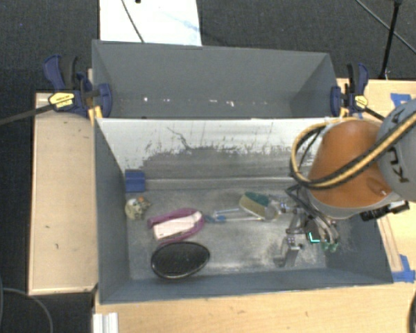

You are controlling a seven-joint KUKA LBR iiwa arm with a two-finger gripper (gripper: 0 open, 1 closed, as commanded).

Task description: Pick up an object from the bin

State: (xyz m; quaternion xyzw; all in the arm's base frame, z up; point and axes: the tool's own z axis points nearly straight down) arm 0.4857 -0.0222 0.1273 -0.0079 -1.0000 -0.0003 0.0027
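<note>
Several loose things in the grey bin (215, 141), a black oval brush (180, 260) among them; gripper (290, 250) state unclear.

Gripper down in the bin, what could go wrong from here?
The gripper sits low over bare floor near the lower right corner of the bin, so a grasp here may come up empty. The nearest thing, a beige and teal brush, lies apart to its upper left; sweeping that way could shove it against the thin blue tool.

- Even, fairly bright light falls from above on the bin (215, 75).
- Its sloped back wall (194, 134) glares pale, with small glints along the ledge above.
- A soft shadow lies on the floor beneath the arm (347, 165).
</note>
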